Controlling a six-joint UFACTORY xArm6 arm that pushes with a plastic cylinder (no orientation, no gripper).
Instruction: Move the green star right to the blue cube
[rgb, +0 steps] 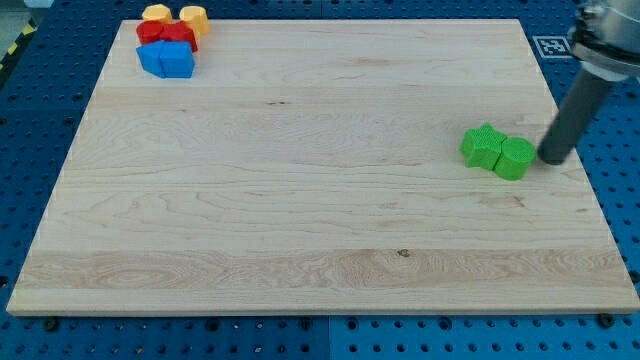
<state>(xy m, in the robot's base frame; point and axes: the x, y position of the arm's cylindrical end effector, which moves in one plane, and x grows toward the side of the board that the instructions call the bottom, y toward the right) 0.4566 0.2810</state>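
Note:
A green star (483, 146) lies at the view's right of the wooden board, touching a second green block (516, 158) just to its right. The blue cube (166, 60) sits at the view's top left, in a cluster with red and yellow blocks. My tip (551, 159) is just right of the second green block, close to it; I cannot tell if it touches. The rod slants up to the view's right.
Two red blocks (166, 33) and two yellow blocks (157, 13) (193, 17) crowd behind the blue cube at the top-left corner. The board's right edge (585, 170) is close to my tip. A marker tag (550, 45) lies off the board at top right.

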